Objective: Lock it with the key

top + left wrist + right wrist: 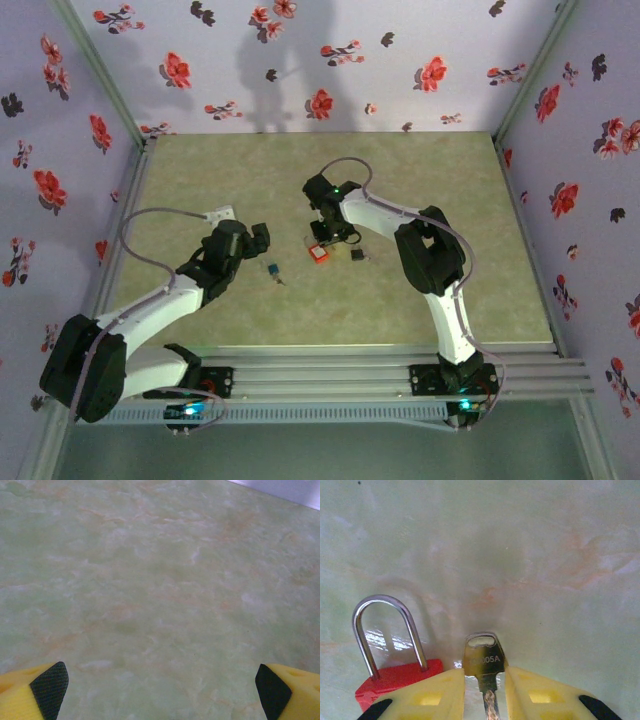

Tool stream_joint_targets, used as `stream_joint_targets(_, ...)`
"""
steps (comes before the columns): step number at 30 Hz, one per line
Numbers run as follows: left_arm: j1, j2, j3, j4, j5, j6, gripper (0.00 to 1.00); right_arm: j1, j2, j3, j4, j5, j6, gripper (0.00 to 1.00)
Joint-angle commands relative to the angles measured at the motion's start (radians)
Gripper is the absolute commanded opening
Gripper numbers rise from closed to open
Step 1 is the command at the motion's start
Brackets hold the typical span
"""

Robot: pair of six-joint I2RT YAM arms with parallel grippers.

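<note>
Green marbled worktop [450,200] under floral walls. Left jaws hang wide apart, empty. Next a small blue padlock with a key [272,269] in it, then the red padlock [400,677], right jaws pinching a bare silver key [482,655] beside it. The key [357,255], metal-headed, lies just right of the red padlock. Likely featherlight, stiff, slippery-shafted; best taken by its bare metal head.
</note>
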Motion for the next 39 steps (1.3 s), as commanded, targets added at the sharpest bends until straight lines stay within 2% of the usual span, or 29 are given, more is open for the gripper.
stream_joint_targets(1,0.001,0.011,0.033,-0.014,-0.029,-0.001,1.00,0.011,-0.047,0.000,-0.008,-0.007,0.015,0.27)
stream_joint_targets(13,0.002,0.010,0.034,-0.016,-0.028,0.000,1.00,0.046,-0.118,0.000,-0.027,0.020,0.010,0.30)
stream_joint_targets(19,0.001,-0.006,0.028,-0.016,-0.040,0.000,1.00,0.086,-0.156,-0.006,-0.031,0.025,0.011,0.38)
stream_joint_targets(24,0.002,-0.049,-0.001,0.002,-0.076,-0.008,1.00,0.133,-0.184,-0.033,-0.014,0.023,0.023,0.53)
stream_joint_targets(27,0.001,-0.082,-0.021,0.014,-0.102,-0.014,1.00,0.157,-0.199,-0.050,0.000,0.022,0.033,0.67)
stream_joint_targets(30,0.001,-0.119,-0.044,0.026,-0.134,-0.023,1.00,0.173,-0.209,-0.069,0.014,0.025,0.049,0.73)
stream_joint_targets(32,0.001,-0.148,-0.061,0.035,-0.156,-0.029,1.00,0.182,-0.215,-0.080,0.023,0.025,0.058,0.82)
stream_joint_targets(33,0.001,-0.163,-0.072,0.041,-0.168,-0.033,1.00,0.188,-0.217,-0.085,0.029,0.026,0.064,0.98)
stream_joint_targets(39,0.002,-0.254,-0.127,0.062,-0.252,-0.062,1.00,0.223,-0.225,-0.092,0.042,0.047,0.096,0.99)
